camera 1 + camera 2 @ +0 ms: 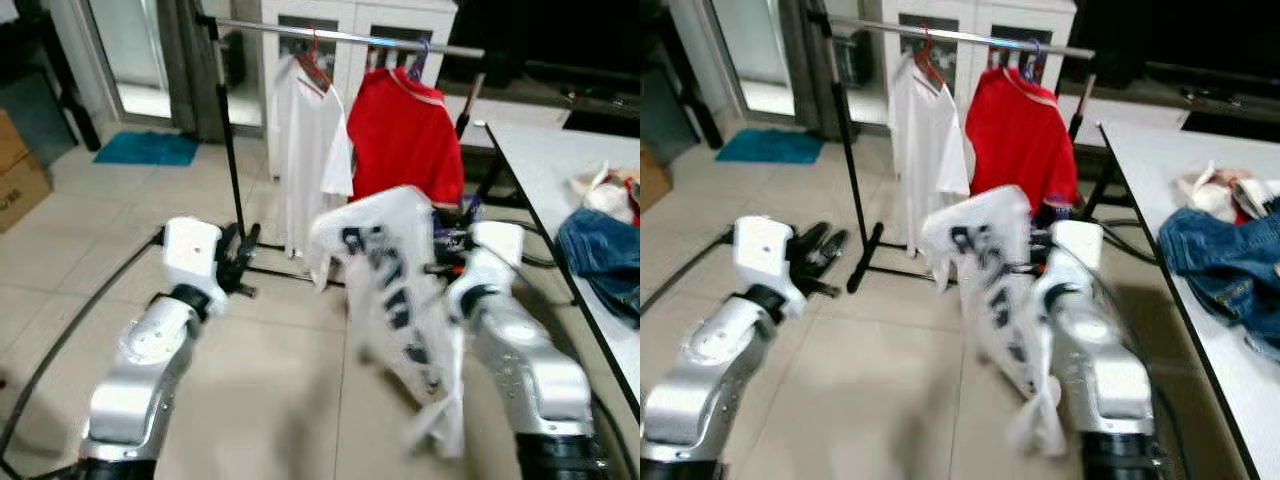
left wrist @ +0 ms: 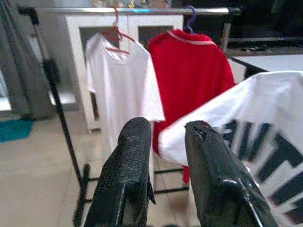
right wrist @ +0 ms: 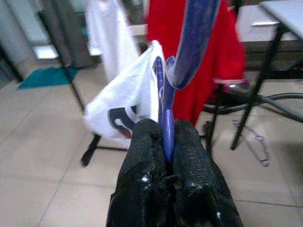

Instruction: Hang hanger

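Note:
My right gripper (image 3: 163, 137) is shut on a blue hanger (image 3: 189, 42) that carries a white shirt with dark lettering (image 1: 395, 280). The shirt hangs in front of my right arm, low and short of the clothes rail (image 1: 340, 37). On the rail hang a white shirt (image 1: 305, 150) on a red hanger and a red shirt (image 1: 405, 135) on a purple hanger. My left gripper (image 2: 165, 137) is held out to the left of the lettered shirt, open, with nothing between its fingers (image 2: 135, 156).
A white table (image 1: 545, 170) stands on the right with blue jeans (image 1: 605, 255) and other clothes. The rail's black stand (image 1: 232, 150) and base sit ahead on the tiled floor. White cabinets stand behind the rail. A teal mat (image 1: 148, 148) and cardboard boxes (image 1: 18, 175) lie far left.

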Motion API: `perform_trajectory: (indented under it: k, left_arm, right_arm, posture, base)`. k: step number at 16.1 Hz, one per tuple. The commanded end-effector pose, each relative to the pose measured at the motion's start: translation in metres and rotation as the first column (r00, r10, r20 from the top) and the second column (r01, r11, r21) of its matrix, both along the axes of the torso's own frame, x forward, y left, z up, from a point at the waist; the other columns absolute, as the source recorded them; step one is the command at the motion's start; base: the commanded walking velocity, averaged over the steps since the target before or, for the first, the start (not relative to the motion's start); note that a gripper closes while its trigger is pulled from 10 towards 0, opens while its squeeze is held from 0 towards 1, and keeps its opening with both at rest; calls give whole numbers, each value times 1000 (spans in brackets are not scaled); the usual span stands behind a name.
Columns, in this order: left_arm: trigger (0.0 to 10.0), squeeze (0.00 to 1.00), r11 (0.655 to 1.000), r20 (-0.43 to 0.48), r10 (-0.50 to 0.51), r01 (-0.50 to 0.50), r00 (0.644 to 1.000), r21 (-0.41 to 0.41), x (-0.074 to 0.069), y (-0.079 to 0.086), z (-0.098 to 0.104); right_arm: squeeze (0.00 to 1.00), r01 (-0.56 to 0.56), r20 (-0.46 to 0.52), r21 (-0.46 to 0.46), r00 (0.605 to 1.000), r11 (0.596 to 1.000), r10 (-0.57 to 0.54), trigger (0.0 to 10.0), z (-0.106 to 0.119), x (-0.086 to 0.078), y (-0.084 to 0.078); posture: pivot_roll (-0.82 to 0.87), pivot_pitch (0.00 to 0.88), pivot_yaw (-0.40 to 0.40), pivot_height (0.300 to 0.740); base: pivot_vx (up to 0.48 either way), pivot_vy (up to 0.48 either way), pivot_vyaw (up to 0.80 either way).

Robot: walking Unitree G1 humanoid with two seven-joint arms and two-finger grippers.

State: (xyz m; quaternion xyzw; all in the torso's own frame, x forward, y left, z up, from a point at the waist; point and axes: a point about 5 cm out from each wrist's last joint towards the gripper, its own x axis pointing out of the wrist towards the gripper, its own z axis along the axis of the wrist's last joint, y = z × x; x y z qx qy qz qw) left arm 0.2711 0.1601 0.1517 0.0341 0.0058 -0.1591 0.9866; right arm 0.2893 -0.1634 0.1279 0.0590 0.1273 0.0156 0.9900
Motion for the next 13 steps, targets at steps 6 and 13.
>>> perform_trajectory:
  k: [6, 13]
  left_arm:
    - [10000, 0, 1000, -3, -4, 4, 1000, 17, 1, -1, 2]
    - [10000, 0, 1000, -25, -3, 2, 1000, -13, -7, -5, 1]
  right_arm:
    - [0, 57, 78, 0, 995, 998, -57, 10000, 18, 4, -1]
    - [0, 60, 74, 7, 995, 998, -60, 10000, 15, -4, -8]
  posture:
    - [76, 0, -46, 740]
    - [78, 0, -54, 740]
  base:
    - [377, 0, 0]
    - [400, 0, 0]
